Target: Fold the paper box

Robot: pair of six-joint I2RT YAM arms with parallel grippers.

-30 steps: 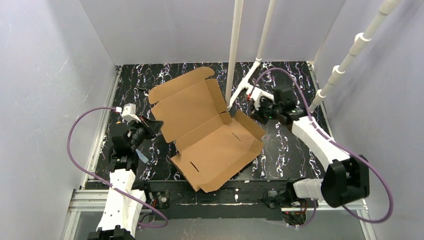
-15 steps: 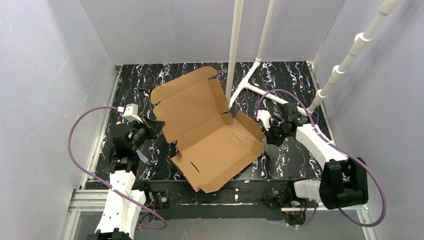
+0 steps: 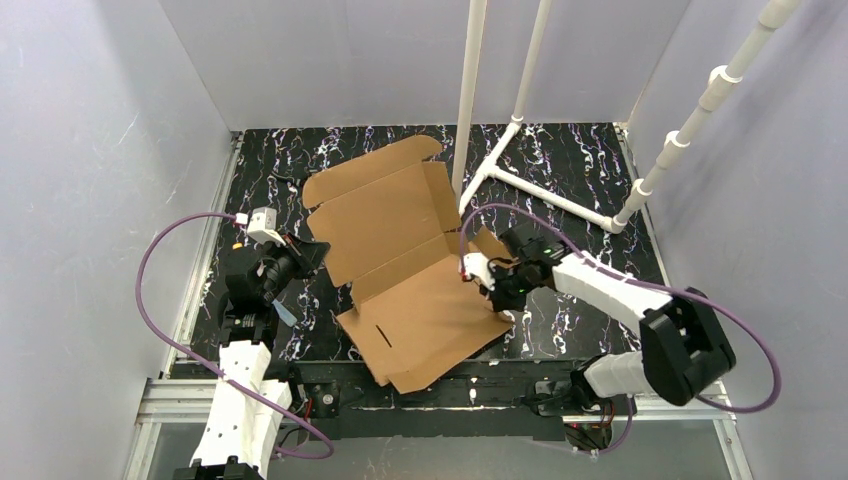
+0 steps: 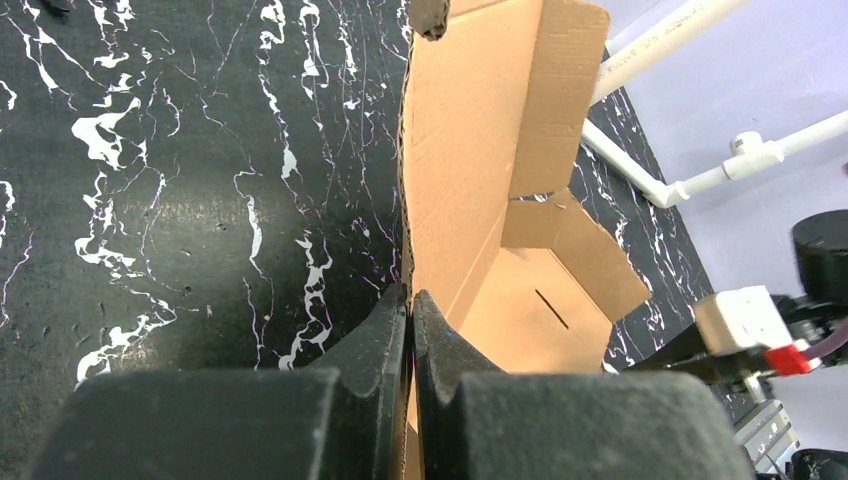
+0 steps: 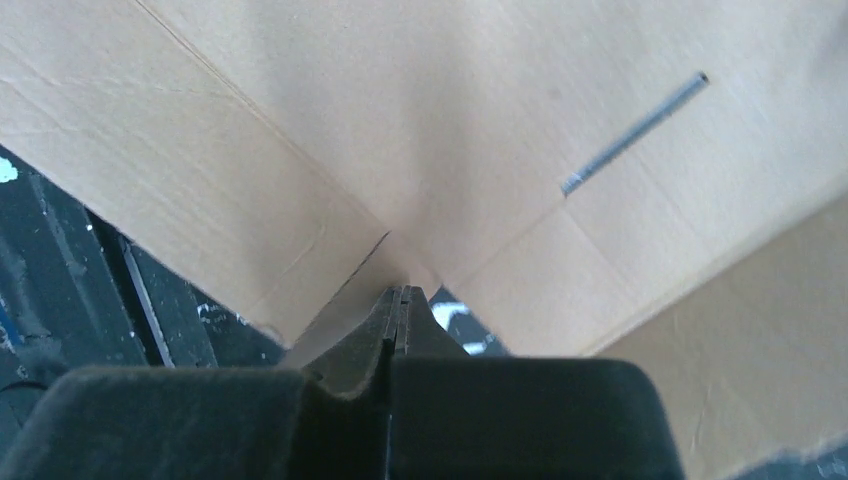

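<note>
paper box half-open, lid up. left gripper clamps its 9 o'clock edge; right gripper closed against 3 o'clock flap.

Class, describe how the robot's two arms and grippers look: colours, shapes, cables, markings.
The left arm and right arm have white shell links joined by rounded black joints. A purple cable loops off each arm. A small white box sits at the left wrist, and another is at the right. The left gripper and right gripper have matte black fingers tapering to narrow tips. No markings are visible.
</note>
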